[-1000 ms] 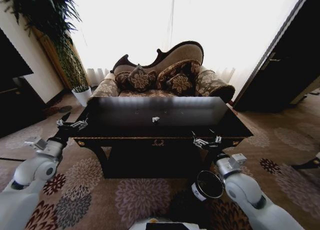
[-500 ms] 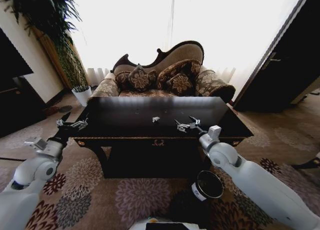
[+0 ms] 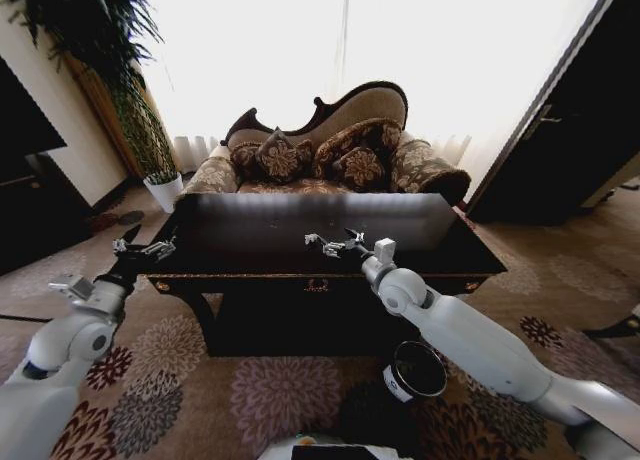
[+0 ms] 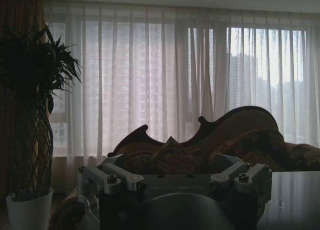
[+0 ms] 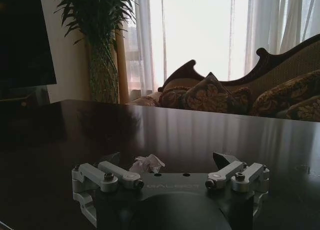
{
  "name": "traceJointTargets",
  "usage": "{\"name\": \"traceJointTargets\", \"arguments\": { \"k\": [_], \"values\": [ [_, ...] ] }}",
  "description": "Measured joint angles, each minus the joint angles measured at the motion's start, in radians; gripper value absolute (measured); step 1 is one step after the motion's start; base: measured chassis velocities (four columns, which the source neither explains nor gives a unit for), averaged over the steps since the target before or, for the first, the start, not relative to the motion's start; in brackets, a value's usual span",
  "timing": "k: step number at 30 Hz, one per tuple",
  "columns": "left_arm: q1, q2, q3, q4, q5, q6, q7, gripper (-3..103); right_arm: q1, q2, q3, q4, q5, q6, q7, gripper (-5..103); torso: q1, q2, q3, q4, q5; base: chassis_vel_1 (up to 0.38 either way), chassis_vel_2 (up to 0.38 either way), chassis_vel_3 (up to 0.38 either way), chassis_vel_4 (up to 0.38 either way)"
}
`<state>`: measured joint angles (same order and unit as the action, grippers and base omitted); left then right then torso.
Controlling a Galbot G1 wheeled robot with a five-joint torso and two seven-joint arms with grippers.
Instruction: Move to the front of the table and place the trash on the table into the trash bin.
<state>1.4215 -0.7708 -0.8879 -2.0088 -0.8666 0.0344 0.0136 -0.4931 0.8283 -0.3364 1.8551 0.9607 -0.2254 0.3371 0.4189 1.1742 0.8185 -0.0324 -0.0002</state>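
Observation:
The table (image 3: 250, 235) has a glossy black top and stands right in front of me. A crumpled white tissue (image 5: 146, 164), the trash, lies on it near the middle. My right gripper (image 3: 330, 243) reaches low over the tabletop, open, and the tissue sits just ahead of its fingers, off-centre toward one of them, as the right wrist view shows (image 5: 169, 160). Open and holding nothing, my left gripper (image 3: 145, 248) hovers at the table's left end (image 4: 172, 165). The black trash bin (image 3: 415, 372) stands on the carpet near the table's front, under my right arm.
An ornate sofa (image 3: 320, 150) with patterned cushions stands behind the table, before bright curtains. A white plant pot (image 3: 165, 190) with a tall plant is at the back left. A dark door stands at the right side. Patterned carpet (image 3: 280, 390) lies between me and the table.
My right arm has swung from the table's front right edge leftward over the tabletop, ending at the tissue. The left arm has not moved.

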Motion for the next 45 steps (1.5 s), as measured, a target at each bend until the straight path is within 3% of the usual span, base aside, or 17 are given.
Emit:
{"name": "traceJointTargets", "arguments": {
  "k": [16,29,35,39,41,44,45],
  "values": [
    [0.000,0.000,0.000,0.000,0.000,0.000,0.000,100,0.098,0.076,-0.088,-0.179,-0.030,0.021,-0.037,100,0.000,0.000,0.000,-0.0001,0.0002,0.000,0.000,0.000,0.000],
    [0.000,0.000,0.000,0.000,0.000,0.000,0.000,100,0.121,0.091,-0.132,-0.186,-0.029,0.029,-0.052,103,0.000,0.000,0.000,0.0000,0.0001,0.000,0.000,0.000,0.000],
    [0.000,0.000,0.000,0.000,0.000,0.000,0.000,100,0.120,0.085,-0.134,-0.186,-0.030,0.035,-0.056,84,0.000,0.000,0.000,0.0000,0.0002,0.000,0.000,0.000,0.000],
    [0.000,0.000,0.000,0.000,0.000,0.000,0.000,100,0.117,0.084,-0.136,-0.186,-0.031,0.037,-0.057,62,0.000,0.000,0.000,0.0000,0.0002,0.000,0.000,0.000,0.000],
    [0.000,0.000,0.000,0.000,0.000,0.000,0.000,100,0.116,0.084,-0.136,-0.185,-0.032,0.038,-0.057,62,0.000,0.000,0.000,0.0000,0.0001,0.000,0.000,0.000,0.000],
    [0.000,0.000,0.000,0.000,0.000,0.000,0.000,100,0.112,0.082,-0.136,-0.181,-0.034,0.039,-0.057,46,0.000,0.000,0.000,-0.0001,0.0002,0.000,0.000,0.000,0.000],
    [0.000,0.000,0.000,0.000,0.000,0.000,0.000,100,0.112,0.082,-0.136,-0.181,-0.034,0.039,-0.057,46,0.000,0.000,0.000,-0.0001,0.0002,0.000,0.000,0.000,0.000]
  ]
}}
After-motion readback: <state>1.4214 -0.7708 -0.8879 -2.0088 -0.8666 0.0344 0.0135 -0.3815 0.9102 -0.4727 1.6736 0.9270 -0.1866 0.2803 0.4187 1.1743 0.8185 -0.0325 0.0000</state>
